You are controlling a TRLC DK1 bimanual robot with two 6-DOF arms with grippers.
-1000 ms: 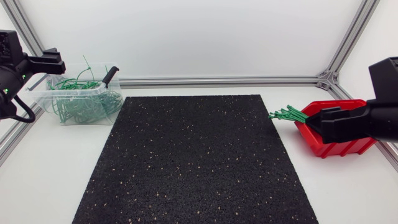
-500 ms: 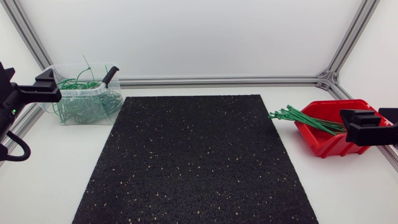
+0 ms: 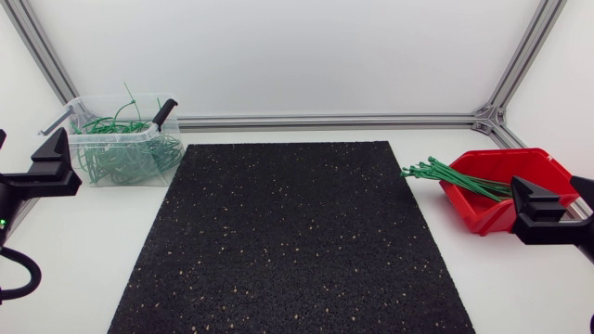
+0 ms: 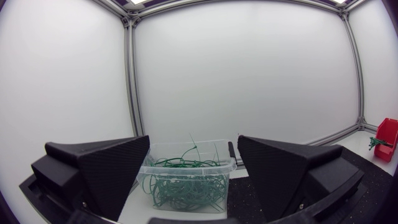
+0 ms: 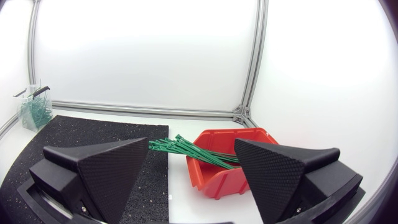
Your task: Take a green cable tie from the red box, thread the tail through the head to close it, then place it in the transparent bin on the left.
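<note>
The red box [image 3: 534,167] stands at the right side of the table, and a bundle of green cable ties [image 3: 444,173] sticks out over its left rim. At the back left is the transparent bin [image 3: 139,135], full of looped green ties. My right gripper [image 3: 540,209] hovers open and empty at the red box's near side. In the right wrist view the gripper [image 5: 192,144] faces the red box [image 5: 217,177] and the ties [image 5: 177,147]. My left gripper [image 3: 54,173] is open and empty, left of and nearer than the bin. In the left wrist view the bin [image 4: 163,182] lies ahead, between the spread fingers [image 4: 102,171].
A black speckled mat [image 3: 292,237] covers the table's middle between bin and box. An aluminium frame rail [image 3: 325,121] runs along the back edge, with white walls behind it. A black clip [image 3: 164,113] juts from the bin's right rim.
Both arms have drawn back toward the side edges and the front. The right gripper has left the top of the red box; the left has slid forward away from the bin.
</note>
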